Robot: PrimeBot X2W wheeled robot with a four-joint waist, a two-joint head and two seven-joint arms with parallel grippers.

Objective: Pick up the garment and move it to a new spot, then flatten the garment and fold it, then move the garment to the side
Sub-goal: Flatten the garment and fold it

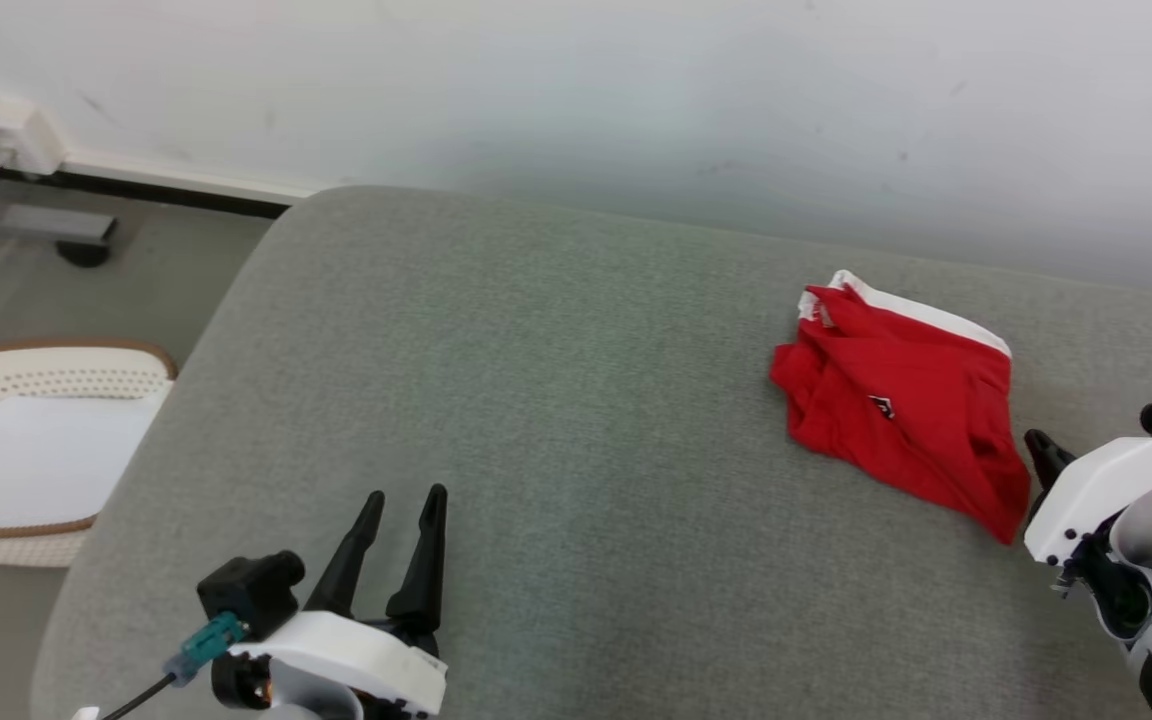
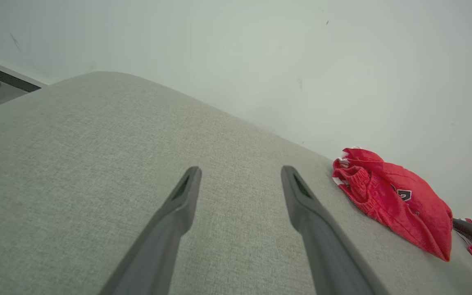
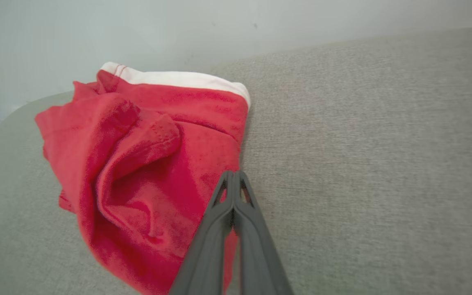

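Observation:
A crumpled red garment [image 1: 896, 410] with a white band lies at the far right of a grey cushioned surface [image 1: 536, 400]. My right gripper [image 1: 1041, 450] is at the garment's near right edge. In the right wrist view the right gripper [image 3: 232, 175] has its fingers pressed together, tips on the border of the garment [image 3: 137, 164]; it looks pinched, though the pinch itself is hidden. My left gripper [image 1: 404, 495] stands open over bare cushion at the lower left, far from the garment. The left wrist view shows the left gripper [image 2: 240, 170] with nothing between its fingers, and the garment [image 2: 395, 200] off to the right.
A white perforated basket [image 1: 36, 450] with a brown rim stands on the floor left of the cushion. A pale wall [image 1: 636, 100] runs close behind the cushion's far edge. A grey metal frame leg [image 1: 26, 215] sits at the far left by the wall.

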